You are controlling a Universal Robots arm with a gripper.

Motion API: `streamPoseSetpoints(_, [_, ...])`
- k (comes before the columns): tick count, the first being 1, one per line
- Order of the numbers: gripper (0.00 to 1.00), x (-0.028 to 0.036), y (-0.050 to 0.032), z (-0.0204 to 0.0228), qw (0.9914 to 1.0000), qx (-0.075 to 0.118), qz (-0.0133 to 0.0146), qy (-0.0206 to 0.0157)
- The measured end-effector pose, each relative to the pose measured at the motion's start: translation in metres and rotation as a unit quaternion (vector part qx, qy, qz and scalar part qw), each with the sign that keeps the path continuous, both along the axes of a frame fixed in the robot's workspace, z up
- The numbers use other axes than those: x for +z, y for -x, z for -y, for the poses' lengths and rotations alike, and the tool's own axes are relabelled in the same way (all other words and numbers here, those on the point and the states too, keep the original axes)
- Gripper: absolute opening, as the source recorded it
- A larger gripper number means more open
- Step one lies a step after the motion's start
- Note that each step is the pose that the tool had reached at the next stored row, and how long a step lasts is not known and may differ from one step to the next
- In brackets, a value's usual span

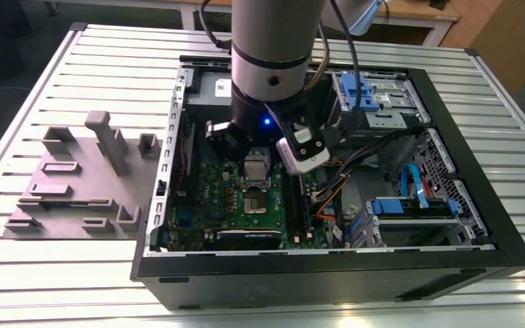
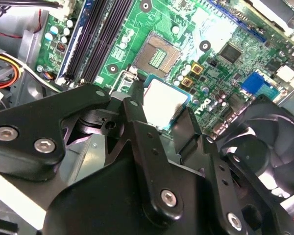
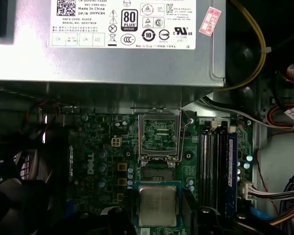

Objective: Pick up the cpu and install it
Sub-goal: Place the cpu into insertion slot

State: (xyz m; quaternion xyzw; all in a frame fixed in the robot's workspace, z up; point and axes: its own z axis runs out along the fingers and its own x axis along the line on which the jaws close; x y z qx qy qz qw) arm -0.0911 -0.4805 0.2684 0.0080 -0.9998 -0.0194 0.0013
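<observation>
The cpu (image 3: 158, 205), a small square chip with a silvery top and pale border, sits between my gripper's (image 3: 158, 218) two black fingers (image 3: 195, 215), which are shut on its sides. In the second wrist view the cpu (image 2: 164, 103) hangs above the green board (image 2: 220, 34), just short of the dark square socket (image 2: 157, 58), whose frame is open. The held chip is on the side of that socket toward the grey power box (image 3: 108, 58). In the exterior view my arm (image 1: 267, 75) reaches down into the open computer case, over the socket (image 1: 255, 186).
Black memory slots (image 3: 218, 166) run beside the socket. A black fan (image 2: 269, 132) sits close to the fingers. Cable bundles (image 3: 279, 196) and blue drive brackets (image 1: 363, 89) fill the case's other side. A grey parts fixture (image 1: 80, 178) stands on the slatted table at the exterior view's left.
</observation>
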Motion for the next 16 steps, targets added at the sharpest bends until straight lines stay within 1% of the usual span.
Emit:
streamPoseSetpoints(2, [0.47, -0.0016, -0.0001, 0.0003, 1.0, 0.0, 0.0, 0.0001])
streamPoseSetpoints(8, [0.47, -0.012, -0.0001, 0.0005, 1.0, 0.0, 0.0, 0.0001])
streamPoseSetpoints(11, [0.47, -0.0166, -0.0001, 0.0005, 1.0, -0.001, 0.0, 0.0008])
streamPoseSetpoints(16, [0.47, -0.0207, -0.0002, 0.0006, 0.99987, -0.016, 0.0, 0.001])
